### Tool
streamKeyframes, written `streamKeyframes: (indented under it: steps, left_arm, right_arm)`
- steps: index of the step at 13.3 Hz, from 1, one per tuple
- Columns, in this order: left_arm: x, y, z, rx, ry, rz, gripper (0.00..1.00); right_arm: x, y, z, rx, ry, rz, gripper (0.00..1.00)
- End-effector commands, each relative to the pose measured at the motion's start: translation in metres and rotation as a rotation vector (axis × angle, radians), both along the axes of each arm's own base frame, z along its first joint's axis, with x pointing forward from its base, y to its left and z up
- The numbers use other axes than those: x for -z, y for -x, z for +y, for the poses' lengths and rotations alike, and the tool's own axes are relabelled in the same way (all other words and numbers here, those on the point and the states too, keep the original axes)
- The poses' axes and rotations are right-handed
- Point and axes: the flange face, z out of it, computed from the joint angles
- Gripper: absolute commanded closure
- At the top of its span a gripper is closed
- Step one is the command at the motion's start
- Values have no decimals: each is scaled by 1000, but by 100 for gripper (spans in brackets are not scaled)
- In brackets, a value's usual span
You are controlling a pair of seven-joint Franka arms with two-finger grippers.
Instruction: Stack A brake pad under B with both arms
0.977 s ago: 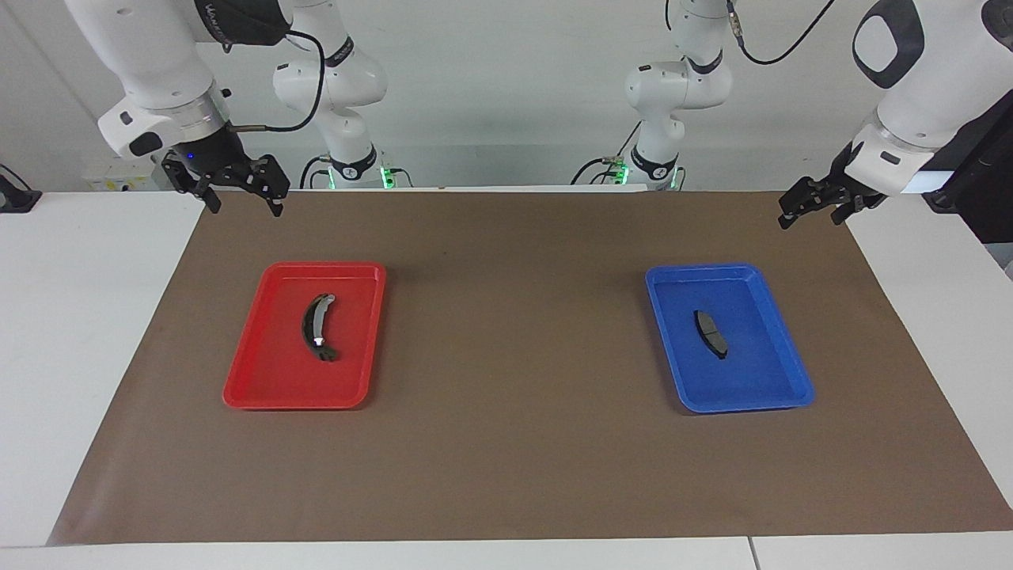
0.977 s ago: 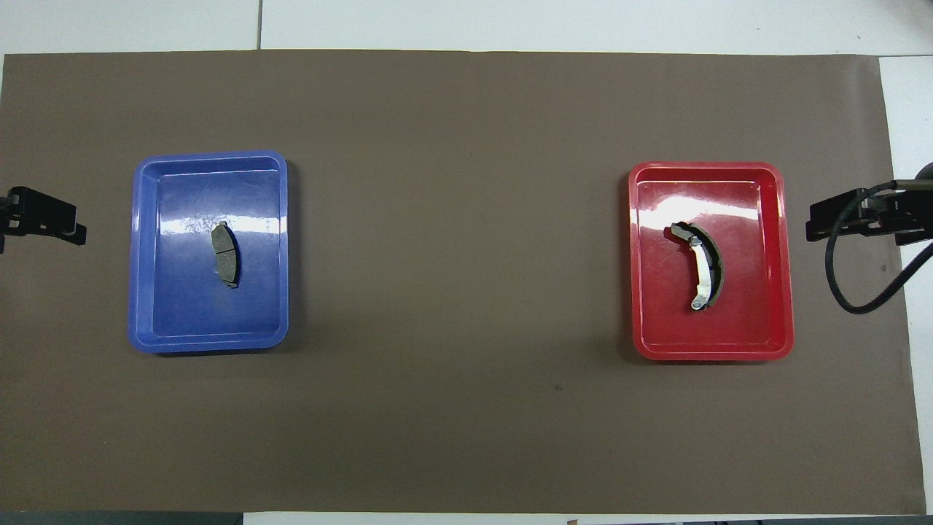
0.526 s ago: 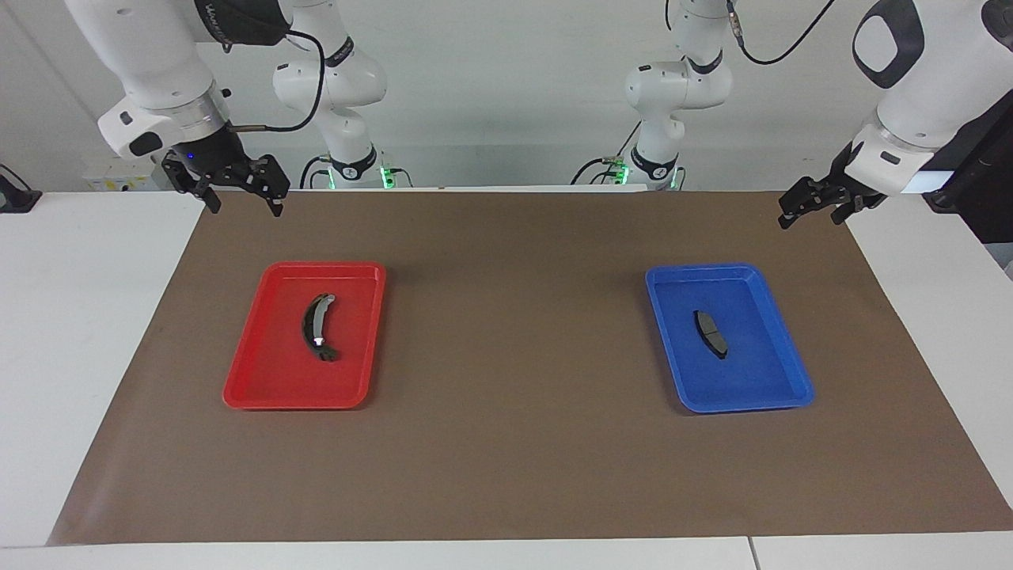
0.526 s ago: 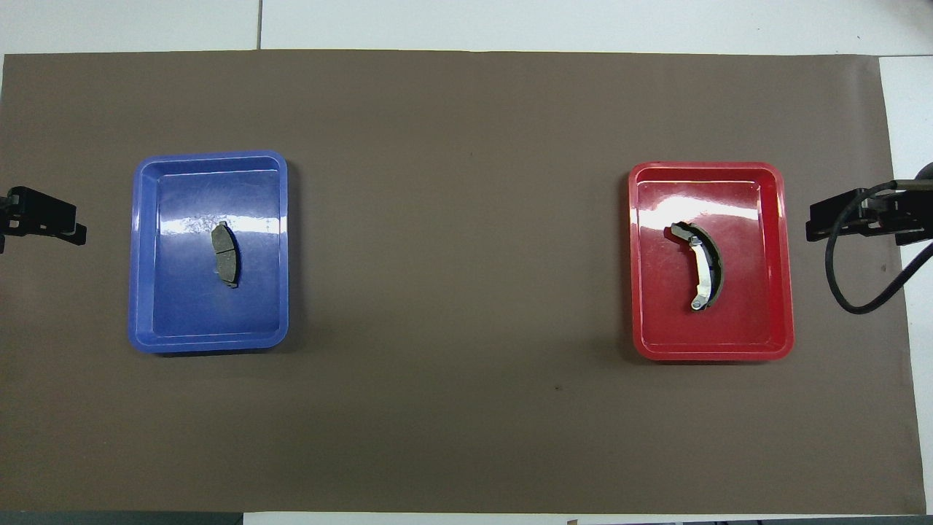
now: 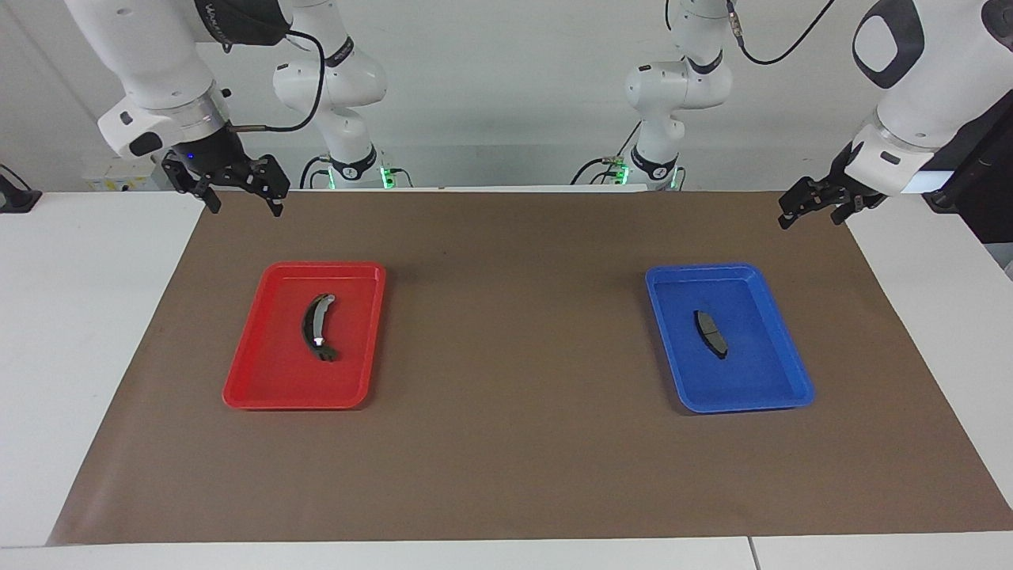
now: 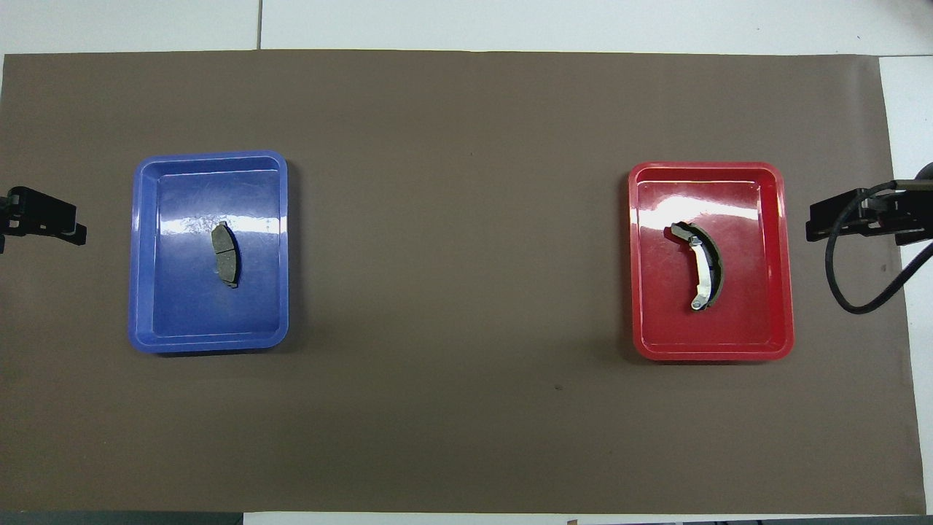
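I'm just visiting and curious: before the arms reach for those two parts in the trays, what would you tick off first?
1. Short pad lies alone in the blue tray, nothing on it: ok.
2. Crescent shoe lies alone in the red tray, nothing on it: ok.
3. Left gripper is empty, up over the mat's corner at the blue tray's end: ok.
4. Right gripper has its fingers spread and empty, up over the mat's corner at the red tray's end: ok.
5. Brown mat between the trays is bare for stacking: ok.
6. Left gripper open enough for the pad: ok.
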Motion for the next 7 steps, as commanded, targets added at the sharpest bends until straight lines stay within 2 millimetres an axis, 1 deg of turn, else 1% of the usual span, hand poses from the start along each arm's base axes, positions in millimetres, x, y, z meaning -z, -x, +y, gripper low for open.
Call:
streamKeyframes:
  steps: [1,2,3,4,5,6,7]
  left_arm:
    - [1,4,0,4,17,10,1]
    - [1,4,0,2,17,10,1]
    - [1,4,-4,7,16,9,1]
    - [7,6,-10,17,17,16,3]
    - [16,9,-20,36,18,-20,8]
    - [33,14,-30,53,20,-75,8]
    - [52,23,-31,52,21,-111,7]
  right_arm:
    - [0,0,0,11,-3,-2,0]
    - [0,0,0,11,-3,-2,0]
    - [0,0,0,11,-3,-2,0]
    - [0,0,0,11,-3,-2,0]
    - [0,0,0,10,-3,-2,0]
    - [0,0,0,10,-3,-2,0]
    - [0,0,0,10,-3,-2,0]
